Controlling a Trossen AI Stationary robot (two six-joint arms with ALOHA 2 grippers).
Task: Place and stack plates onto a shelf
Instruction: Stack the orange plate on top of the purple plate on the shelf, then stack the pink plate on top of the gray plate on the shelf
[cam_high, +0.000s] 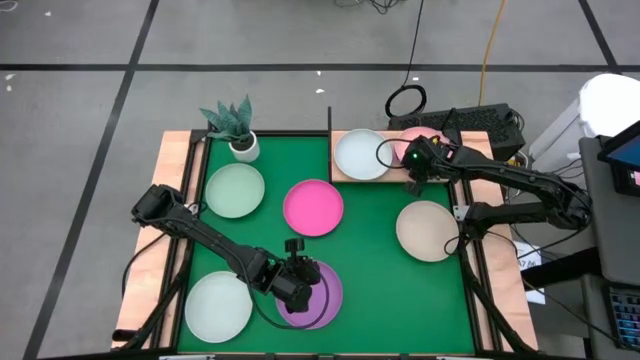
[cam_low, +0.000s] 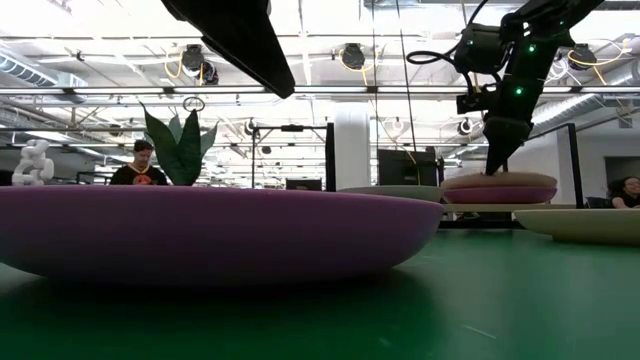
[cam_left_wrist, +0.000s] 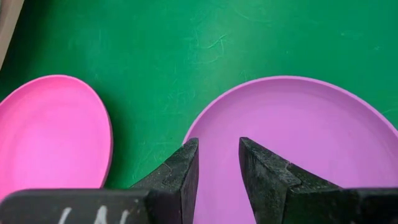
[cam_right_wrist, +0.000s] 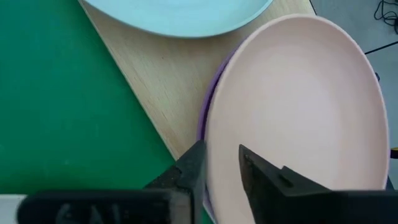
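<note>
My left gripper (cam_left_wrist: 217, 165) stands over the near part of the mat, partly open above a purple plate (cam_high: 322, 296). My right gripper (cam_right_wrist: 221, 165) is over the wooden shelf (cam_high: 392, 172) at the far right, shut on the salmon plate (cam_right_wrist: 298, 106). That plate lies on a second purple plate (cam_low: 500, 195). A pale mint plate (cam_high: 360, 153) rests flat on the shelf beside them. On the mat lie a hot pink plate (cam_high: 313, 207), a beige plate (cam_high: 428, 230) and two more pale mint plates (cam_high: 235, 190) (cam_high: 218, 306). My left gripper is empty, well above the purple plate's rim (cam_left_wrist: 200, 127). Both fingers are in the air over the plate, slanting down from above. The plate lies level with its underside on the mat (cam_low: 220, 270). My right gripper pinches the salmon plate's rim (cam_right_wrist: 214, 124) on the side toward the mat, one finger outside and one inside. The fingers (cam_low: 495, 150) point down from above. The plate rests level on the purple plate on the shelf.
A small white pot with a plant (cam_high: 243, 143) stands at the mat's far left corner. A dark upright post (cam_high: 329, 125) rises at the shelf's left end. Bare green mat (cam_high: 385, 290) lies between the near purple plate and the beige plate. People sit in the room beyond.
</note>
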